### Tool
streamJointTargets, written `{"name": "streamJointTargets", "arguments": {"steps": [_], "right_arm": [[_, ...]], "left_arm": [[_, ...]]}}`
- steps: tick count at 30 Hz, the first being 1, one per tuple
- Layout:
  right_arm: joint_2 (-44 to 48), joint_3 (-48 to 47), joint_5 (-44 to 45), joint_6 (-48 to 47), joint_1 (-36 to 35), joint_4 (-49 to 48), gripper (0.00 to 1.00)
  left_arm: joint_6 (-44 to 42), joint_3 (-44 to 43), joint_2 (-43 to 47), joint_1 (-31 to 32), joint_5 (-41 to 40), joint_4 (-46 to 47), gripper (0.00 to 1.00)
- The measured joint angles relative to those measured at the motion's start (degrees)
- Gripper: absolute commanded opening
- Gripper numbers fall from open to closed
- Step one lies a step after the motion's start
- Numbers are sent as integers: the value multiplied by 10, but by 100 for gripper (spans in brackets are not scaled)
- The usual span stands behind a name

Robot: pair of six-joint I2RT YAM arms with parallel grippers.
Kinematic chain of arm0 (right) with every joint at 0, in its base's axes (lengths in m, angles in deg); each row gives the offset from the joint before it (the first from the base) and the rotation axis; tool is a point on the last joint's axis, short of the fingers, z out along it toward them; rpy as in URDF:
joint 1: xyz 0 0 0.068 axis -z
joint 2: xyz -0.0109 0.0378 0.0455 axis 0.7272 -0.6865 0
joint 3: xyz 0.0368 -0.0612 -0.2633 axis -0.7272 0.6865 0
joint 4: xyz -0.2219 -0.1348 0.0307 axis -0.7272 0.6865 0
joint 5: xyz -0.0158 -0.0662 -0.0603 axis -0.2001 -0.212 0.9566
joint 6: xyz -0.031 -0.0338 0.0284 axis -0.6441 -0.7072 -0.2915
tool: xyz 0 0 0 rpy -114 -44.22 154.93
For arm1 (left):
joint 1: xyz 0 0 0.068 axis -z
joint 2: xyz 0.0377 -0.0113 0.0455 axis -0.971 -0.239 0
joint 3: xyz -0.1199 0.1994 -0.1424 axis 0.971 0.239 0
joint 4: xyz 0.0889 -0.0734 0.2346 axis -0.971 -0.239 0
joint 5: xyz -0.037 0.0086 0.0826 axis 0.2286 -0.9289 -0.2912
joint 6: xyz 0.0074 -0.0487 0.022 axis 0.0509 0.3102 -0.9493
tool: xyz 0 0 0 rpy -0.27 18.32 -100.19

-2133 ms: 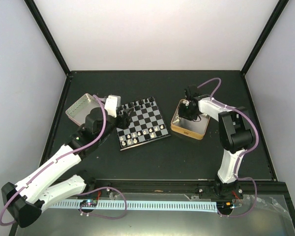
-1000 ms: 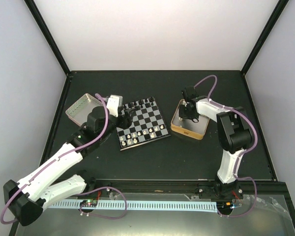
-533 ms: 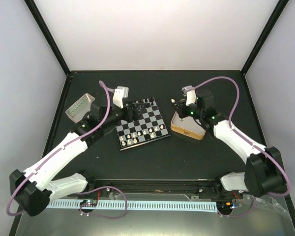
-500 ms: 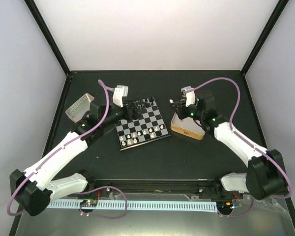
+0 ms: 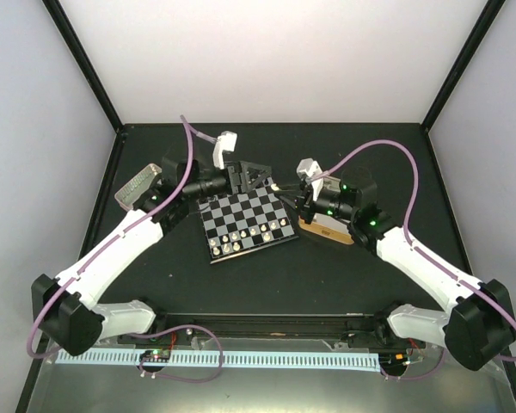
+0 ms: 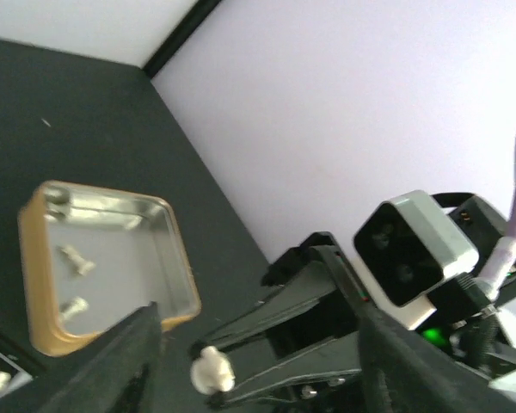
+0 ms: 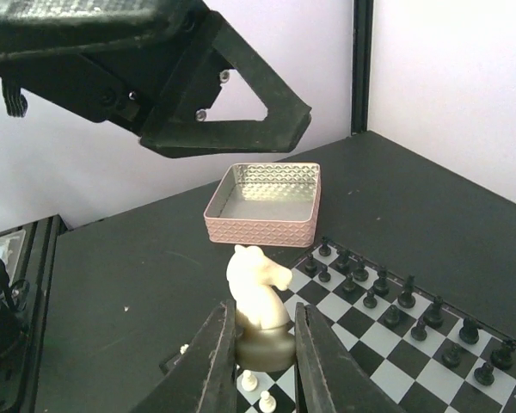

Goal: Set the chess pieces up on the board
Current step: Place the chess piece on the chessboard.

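Note:
The board [image 5: 245, 222] lies mid-table, with white pieces [image 5: 248, 234] along its near rows. In the right wrist view black pieces [image 7: 387, 292] line the board's [image 7: 413, 361] far rows. My right gripper [image 5: 283, 191] [image 7: 264, 323] is shut on a white knight [image 7: 260, 297] and holds it above the board's far right corner. My left gripper [image 5: 248, 176] [image 6: 258, 344] is open and empty above the board's far edge, facing the right gripper. The left wrist view shows the knight [image 6: 213, 370] between the right fingers.
A gold-rimmed tin [image 6: 103, 258] with several white pieces [image 6: 73, 258] inside sits right of the board, partly under my right arm [image 5: 387, 241]. A pale pink-silver tin [image 5: 138, 188] [image 7: 262, 202] stands empty left of the board. Black frame rails edge the table.
My right gripper has left the gold tin and moved left to the board's far right corner with the white knight. My left gripper has swung from the board's left side to above its far edge.

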Motion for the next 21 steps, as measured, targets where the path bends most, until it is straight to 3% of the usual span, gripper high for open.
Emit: {"name": "streamJointTargets", "arguments": {"steps": [8, 15, 21], "right_arm": [[0, -9, 7, -29, -6, 22, 10], [-2, -9, 14, -36, -7, 27, 10], [-9, -11, 20, -38, -7, 32, 10]], "left_arm": [[9, -40, -58, 0, 64, -35, 45], [-4, -53, -96, 1, 91, -97, 25], [-6, -53, -98, 1, 113, -110, 17]]}}
